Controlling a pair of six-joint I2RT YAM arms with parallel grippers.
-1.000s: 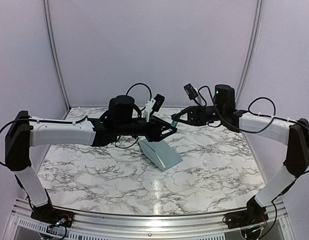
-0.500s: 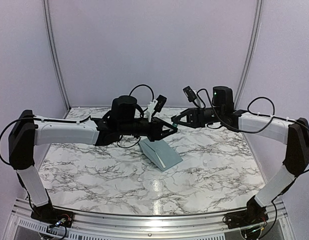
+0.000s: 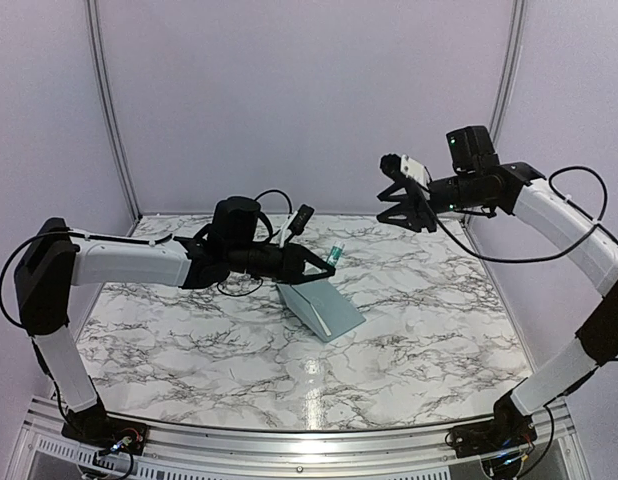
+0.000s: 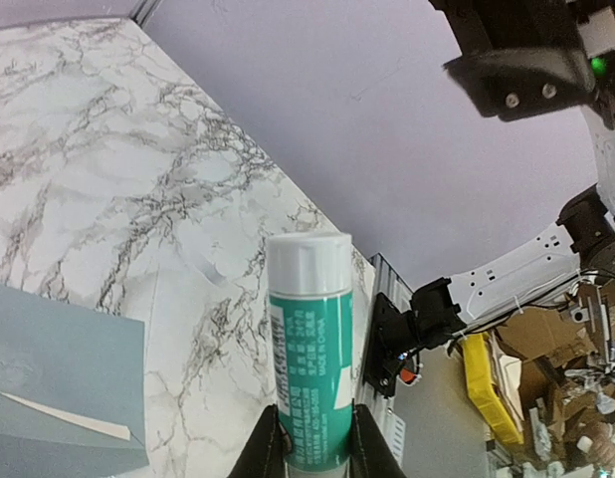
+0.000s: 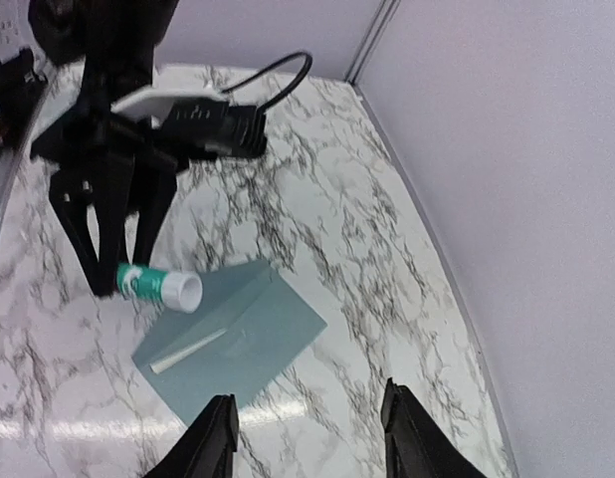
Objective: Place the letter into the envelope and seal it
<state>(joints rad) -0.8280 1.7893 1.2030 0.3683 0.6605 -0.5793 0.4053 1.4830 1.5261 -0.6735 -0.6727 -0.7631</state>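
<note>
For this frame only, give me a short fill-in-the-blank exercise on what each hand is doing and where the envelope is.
1. The left hand is shut on a white and ____ tube.
2. The right hand is raised above the table, open and holding ____.
3. The grey-blue envelope lies on the ____-patterned table.
4. In the right wrist view, the tube hangs over the envelope's ____ edge.

Missing words: green; nothing; marble; left

A robot lab test booth. Plain lilac walls point(image 3: 289, 90) enclose a marble-patterned table point(image 3: 189, 340). Cardboard clutter point(image 4: 546, 349) lies outside
</note>
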